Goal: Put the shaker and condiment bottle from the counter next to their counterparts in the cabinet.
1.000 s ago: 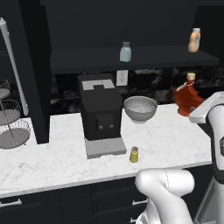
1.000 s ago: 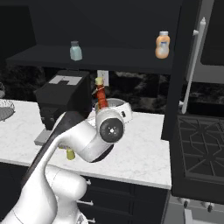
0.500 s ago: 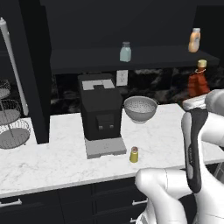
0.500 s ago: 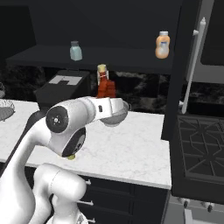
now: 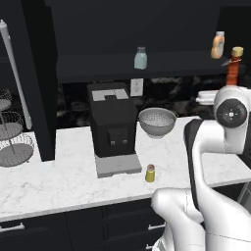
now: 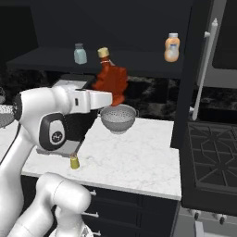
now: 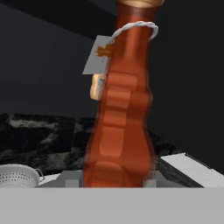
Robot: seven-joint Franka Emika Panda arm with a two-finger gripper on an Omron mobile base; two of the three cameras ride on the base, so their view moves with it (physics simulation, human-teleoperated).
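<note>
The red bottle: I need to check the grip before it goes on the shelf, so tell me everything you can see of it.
The red bottle is dark red and glossy, like glass or plastic, with a wide ribbed body, narrow neck, tan cap, white neck cord and pale tag. It stands roughly upright, leaning slightly, lifted off the counter above the colander, its cap near shelf level. The gripper is shut on its lower body; nothing else touches it.
</note>
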